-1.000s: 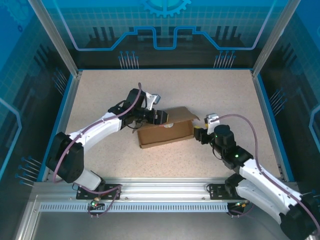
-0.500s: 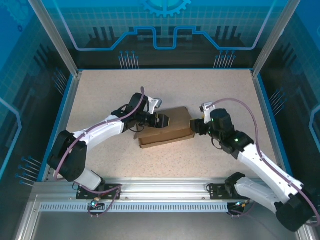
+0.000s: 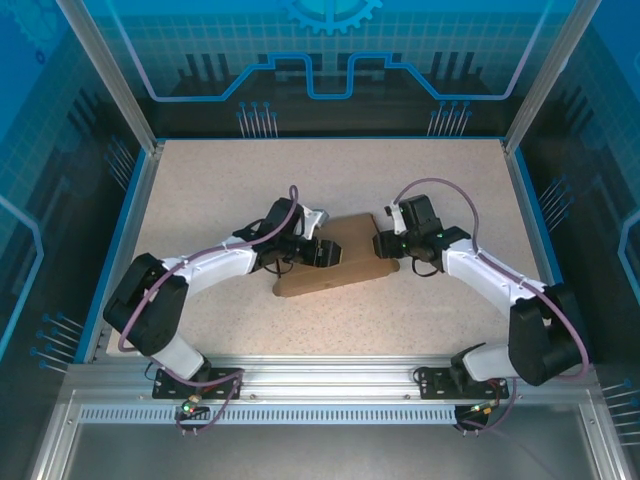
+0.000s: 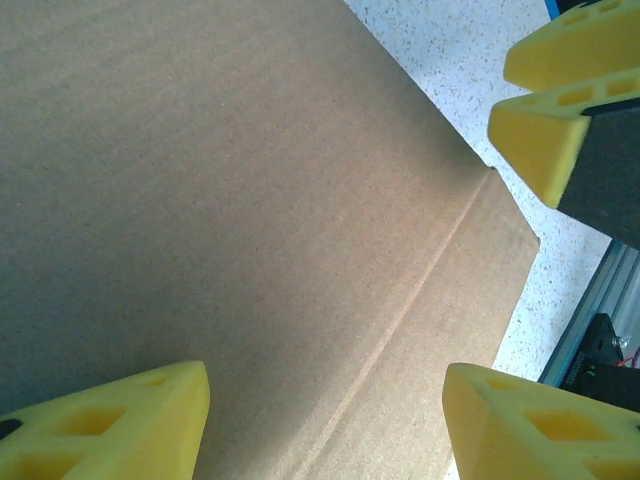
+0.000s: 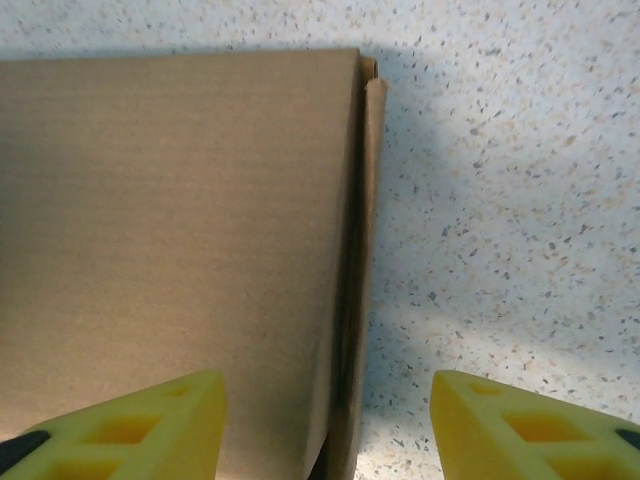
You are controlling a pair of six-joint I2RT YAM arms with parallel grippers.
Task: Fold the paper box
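Paper box [image 3: 345, 268]: plain brown cardboard, lid down, flat and rectangular. It lies slightly askew near the middle of the desk [image 3: 300, 180], long axis left to right, right end farther from the arm bases.
Lid: bare, with one straight crease [image 4: 420, 290] running towards a corner in the left wrist view.
Right end: in the right wrist view a narrow side flap [image 5: 372, 200] stands just proud of the lid edge, a dark gap between them.
Left end effector [image 3: 328, 252]: over the lid, left of its centre. Yellow foam fingers [image 4: 110, 425] are spread wide, released, grasping nothing. Whether they touch the lid cannot be told.
Right end effector [image 3: 383, 245]: at the right end of the box. Its fingers [image 5: 130, 425] are likewise apart and released, one over the lid, the other over bare desk beside it. Its yellow tips also appear at the upper right of the left wrist view.
Desk: pale speckled surface, blue-edged.
Rail [image 3: 320, 385]: aluminium, along the near edge by both arm bases.
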